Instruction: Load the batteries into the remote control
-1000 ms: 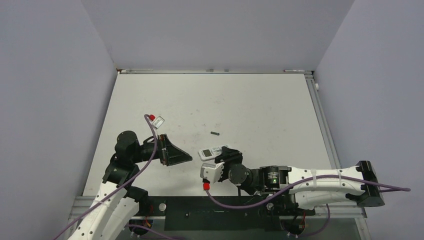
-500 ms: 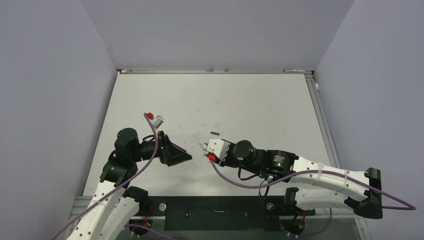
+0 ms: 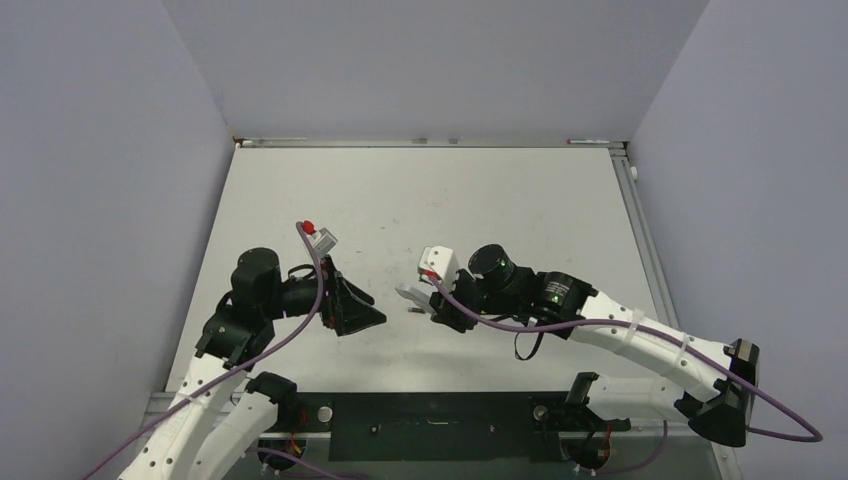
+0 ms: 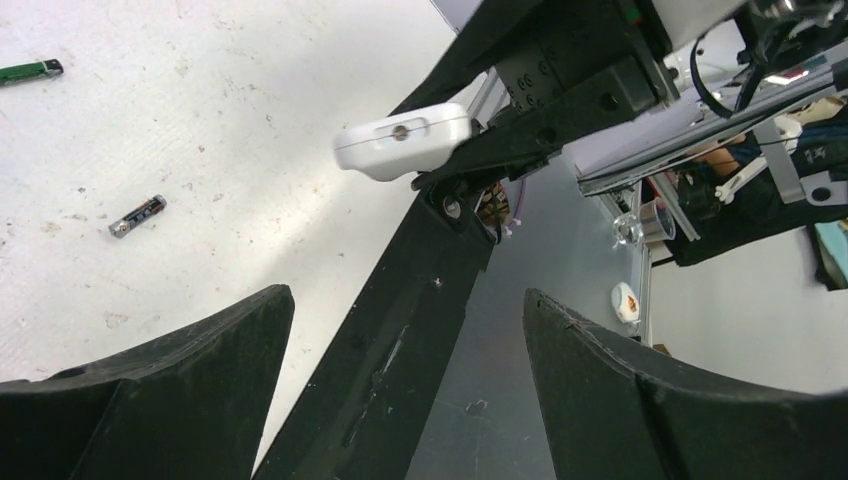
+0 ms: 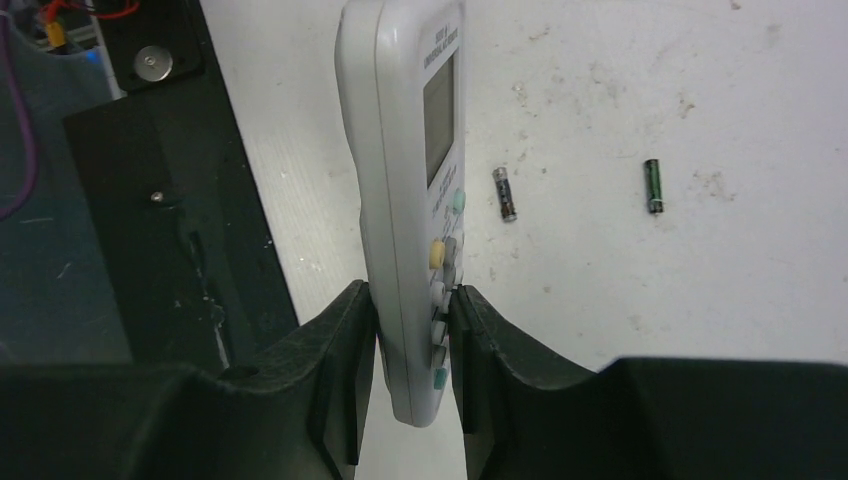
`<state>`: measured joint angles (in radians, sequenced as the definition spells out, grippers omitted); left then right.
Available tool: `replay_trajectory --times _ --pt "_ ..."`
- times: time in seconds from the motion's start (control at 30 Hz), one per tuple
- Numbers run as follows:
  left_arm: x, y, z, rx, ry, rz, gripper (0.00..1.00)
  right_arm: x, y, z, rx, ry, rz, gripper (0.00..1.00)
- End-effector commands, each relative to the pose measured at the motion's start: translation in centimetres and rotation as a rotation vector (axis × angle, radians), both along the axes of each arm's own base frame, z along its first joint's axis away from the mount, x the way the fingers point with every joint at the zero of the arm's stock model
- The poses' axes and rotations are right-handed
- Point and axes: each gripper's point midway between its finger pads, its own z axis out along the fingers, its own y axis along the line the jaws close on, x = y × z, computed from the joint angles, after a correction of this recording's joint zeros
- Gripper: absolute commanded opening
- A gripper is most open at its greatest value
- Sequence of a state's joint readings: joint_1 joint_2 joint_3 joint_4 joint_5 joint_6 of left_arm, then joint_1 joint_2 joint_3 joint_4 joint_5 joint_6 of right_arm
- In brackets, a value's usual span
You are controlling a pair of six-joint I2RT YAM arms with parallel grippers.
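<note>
Counting the pieces gives two arms, one remote control (image 5: 405, 170) and two batteries (image 5: 505, 193). Closest in, the left arm rises from its base at the near left corner, folds at the elbow and points its left gripper (image 3: 366, 316) rightward, well above the white table (image 3: 520, 200). Its jaws stand wide apart with nothing between them.

The right arm stretches from the near right corner in a long sweep leftward. Its right gripper (image 3: 428, 305) faces the left one, near it but not touching. That claw is clamped on the remote control at its button end, with one of the fingers (image 5: 340, 350) on the back and the other on the button face. The remote juts out from the jaws on edge, screen end away from the wrist, and is held clear of the table.

Farther out, both batteries lie loose on the tabletop, apart from each other and untouched. One is dark grey. The green-black battery (image 5: 652, 186) lies off to its side. The top view does not show them clearly.
</note>
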<state>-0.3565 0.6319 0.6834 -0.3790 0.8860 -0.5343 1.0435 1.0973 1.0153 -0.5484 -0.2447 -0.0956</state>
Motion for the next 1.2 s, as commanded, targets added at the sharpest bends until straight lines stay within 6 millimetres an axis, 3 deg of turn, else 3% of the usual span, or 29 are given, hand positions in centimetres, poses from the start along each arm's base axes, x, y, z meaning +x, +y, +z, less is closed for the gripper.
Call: replay_trajectory --times 0.0,0.3,0.47,0.87,1.17 --pt "-0.6 -0.3 1.4 0.057 -0.122 -0.037 0.82 -2.0 1.2 1.5 0.068 0.174 0.078 0.09" --pt "-1.3 -1.0 1.4 0.115 -0.172 -0.077 0.83 -6.5 1.7 0.5 0.056 0.444 0.268 0.09" --pt "-2.0 -1.4 1.4 0.111 -0.17 -0.122 0.83 -8.2 2.2 1.7 0.103 0.514 0.37 0.09" --pt "-4.7 -2.5 1.9 0.053 -0.18 -0.265 0.81 -8.8 3.3 2.5 0.141 0.61 0.437 0.09" --pt "-6.2 -2.9 2.3 0.003 -0.177 -0.347 0.72 -9.4 3.9 3.6 0.192 0.64 0.489 0.09"
